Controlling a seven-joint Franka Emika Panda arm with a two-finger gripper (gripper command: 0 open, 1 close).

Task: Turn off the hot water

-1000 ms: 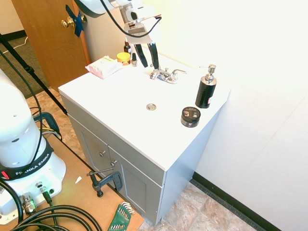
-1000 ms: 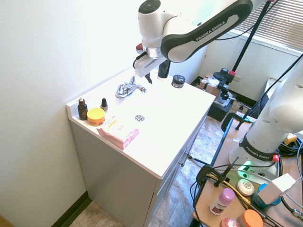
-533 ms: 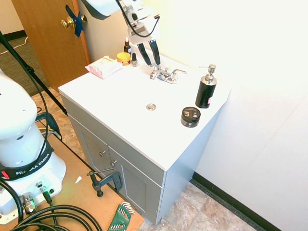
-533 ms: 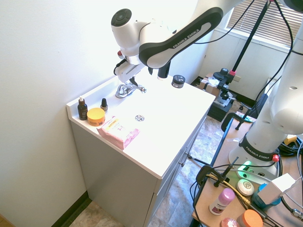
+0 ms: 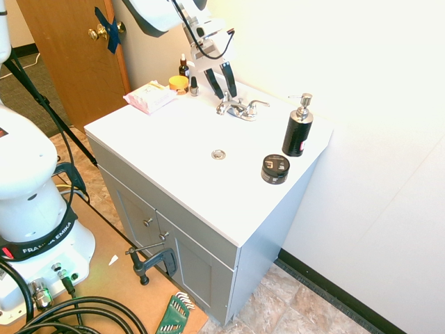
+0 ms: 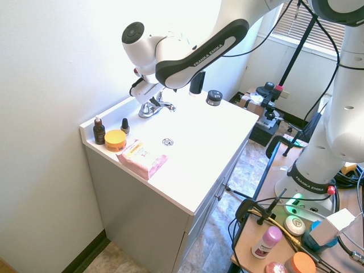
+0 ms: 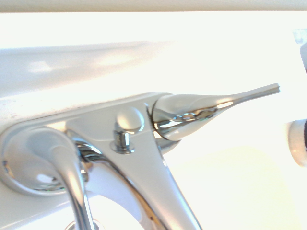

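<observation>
Step in hand, by judgement: lining up on the hot side, before any turning. Two-finger black-and-white gripper point(image 5: 227, 97): jaws parted, nothing seen between them, tips just above or at the small chrome lever handle on the viewer's left point(image 5: 222, 107) of the shiny chrome faucet point(image 5: 240, 111); contact cannot be told. Next move, presumably: settle the jaws against that lever and swing it to its shut position, sparing the spout; the smooth, tapered metal may let them slip. No running water visible. Surface, white sink tabletop point(image 5: 188, 177), left to right, clock face centred on the round metal drain point(image 5: 218, 154) as the first exterior view shows it: pink-and-white soft packet, 10 o'clock; squat yellow jar, 11; dark dropper bottle, between 11 and 12; small black-capped bottle, 11; hot lever, 12; matching chrome lever across the spout point(image 5: 259, 104), 1; low round black jar point(image 5: 275, 169), between 3 and 4; black cylindrical pump bottle with metal top point(image 5: 297, 132), between 2 and 3. Room, left to right: brown wooden door, brass knob, blue tape; grey two-door cabinet point(image 5: 201, 268) under the sink; plain pale wall, dark baseboard; mottled tile floor.
</observation>
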